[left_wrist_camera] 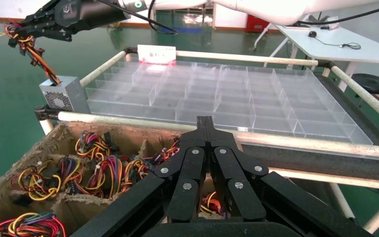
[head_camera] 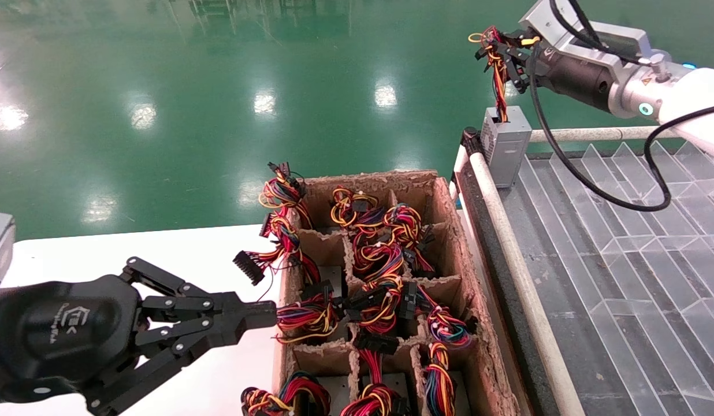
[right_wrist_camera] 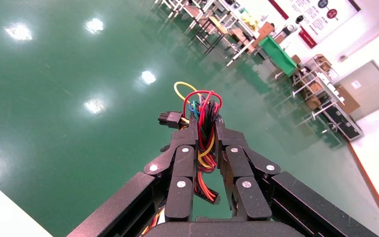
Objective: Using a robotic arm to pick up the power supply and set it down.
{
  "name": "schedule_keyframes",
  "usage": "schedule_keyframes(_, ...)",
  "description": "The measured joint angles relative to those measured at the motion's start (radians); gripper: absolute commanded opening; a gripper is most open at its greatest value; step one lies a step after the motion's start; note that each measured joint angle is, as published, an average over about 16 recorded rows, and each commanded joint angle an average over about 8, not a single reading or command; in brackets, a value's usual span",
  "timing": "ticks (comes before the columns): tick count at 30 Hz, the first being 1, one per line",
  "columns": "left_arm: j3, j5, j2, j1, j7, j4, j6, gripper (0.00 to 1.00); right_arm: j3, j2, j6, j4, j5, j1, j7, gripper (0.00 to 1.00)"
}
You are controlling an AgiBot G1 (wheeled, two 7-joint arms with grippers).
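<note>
Grey power supply (head_camera: 505, 144) rests at the rack (head_camera: 599, 134) corner, wires (head_camera: 495, 55) pinched by the right gripper (head_camera: 503, 53); left gripper (head_camera: 259, 315), fingers together, beside the carton (head_camera: 449, 231).

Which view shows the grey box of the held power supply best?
The head view: the power supply stands on the clear tray's corner, its wire bundle still in the right gripper. The left wrist view shows the box smaller, vent face visible. The right wrist view shows only clamped wires.
</note>
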Motion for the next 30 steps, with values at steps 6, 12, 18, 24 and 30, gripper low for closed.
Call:
schedule_keyframes(6,0.0,0.0,0.0,0.0,0.0,0.0,0.0,0.0,-0.005,-0.019,0.0,-0.032,-0.005,0.012,-0.017,0.39)
schedule_keyframes(12,0.0,0.0,0.0,0.0,0.0,0.0,0.0,0.0,-0.011,-0.031,-0.005,-0.057,-0.011,0.027,-0.024,1.0)
schedule_keyframes(18,0.0,0.0,0.0,0.0,0.0,0.0,0.0,0.0,-0.013,-0.039,-0.008,-0.072,-0.014,0.04,-0.026,1.0)
schedule_keyframes(24,0.0,0.0,0.0,0.0,0.0,0.0,0.0,0.0,-0.016,-0.041,-0.005,-0.077,-0.019,0.051,-0.024,1.0)
schedule_keyframes(30,0.0,0.0,0.0,0.0,0.0,0.0,0.0,0.0,-0.017,-0.031,0.001,-0.053,-0.026,0.053,-0.022,1.0)
